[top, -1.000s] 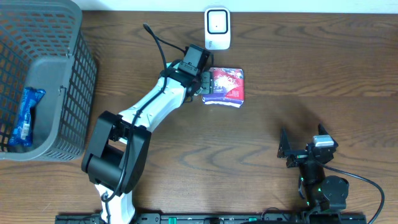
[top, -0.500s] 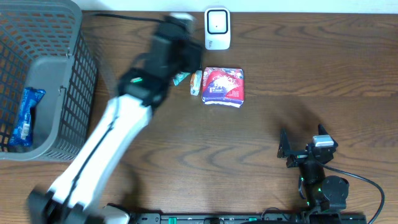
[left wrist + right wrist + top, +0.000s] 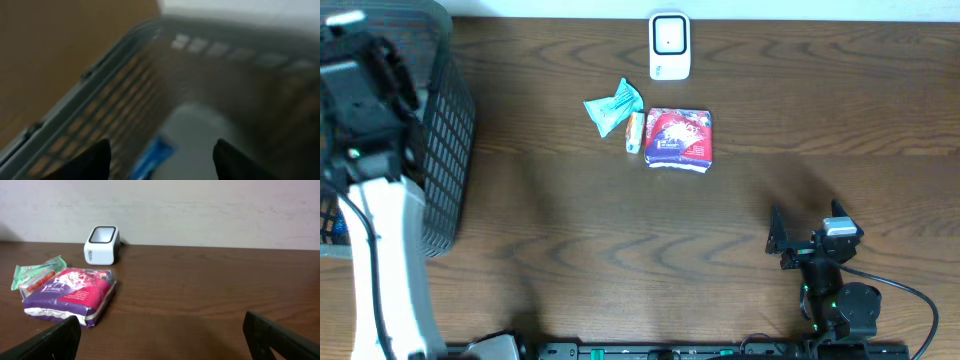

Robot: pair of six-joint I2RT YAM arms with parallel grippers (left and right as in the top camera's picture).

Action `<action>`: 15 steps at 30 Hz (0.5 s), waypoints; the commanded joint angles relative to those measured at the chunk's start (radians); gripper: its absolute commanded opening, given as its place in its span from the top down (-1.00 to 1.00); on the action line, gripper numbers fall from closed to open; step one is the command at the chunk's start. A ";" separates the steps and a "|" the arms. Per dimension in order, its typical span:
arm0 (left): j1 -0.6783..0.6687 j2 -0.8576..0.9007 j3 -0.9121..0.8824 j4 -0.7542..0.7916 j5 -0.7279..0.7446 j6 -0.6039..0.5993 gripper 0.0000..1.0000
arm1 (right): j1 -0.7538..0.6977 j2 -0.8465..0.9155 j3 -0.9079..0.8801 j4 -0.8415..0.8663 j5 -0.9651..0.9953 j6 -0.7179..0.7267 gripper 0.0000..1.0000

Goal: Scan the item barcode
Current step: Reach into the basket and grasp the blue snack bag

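Hanging over the grey basket (image 3: 455,130) at the upper left of the overhead frame, the left jaws stand apart with nothing between them, a blue packet (image 3: 154,156) lying below. The right jaws gape wide at lower right. A purple packet (image 3: 680,137), green packet (image 3: 613,105) and scanner (image 3: 670,45) sit on the table (image 3: 820,120), upper centre
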 commanded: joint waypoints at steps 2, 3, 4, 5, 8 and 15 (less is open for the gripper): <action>0.122 0.123 0.005 -0.022 -0.084 0.128 -0.40 | -0.003 -0.005 -0.003 -0.002 0.002 0.010 -0.99; 0.140 0.141 0.006 -0.026 -0.084 0.129 -0.40 | -0.003 -0.005 -0.003 -0.002 0.002 0.010 -0.99; 0.160 0.162 0.005 -0.034 -0.084 0.129 -0.40 | -0.003 -0.005 -0.003 -0.002 0.002 0.010 -0.99; 0.178 0.183 0.005 -0.034 -0.084 0.129 -0.40 | -0.003 -0.005 -0.003 -0.002 0.002 0.010 -0.99; 0.209 0.224 0.002 -0.042 -0.083 0.129 -0.40 | -0.003 -0.005 -0.003 -0.002 0.001 0.010 -0.99; 0.243 0.312 -0.066 -0.042 0.075 0.163 -0.39 | -0.003 -0.005 -0.003 -0.002 0.002 0.010 -0.99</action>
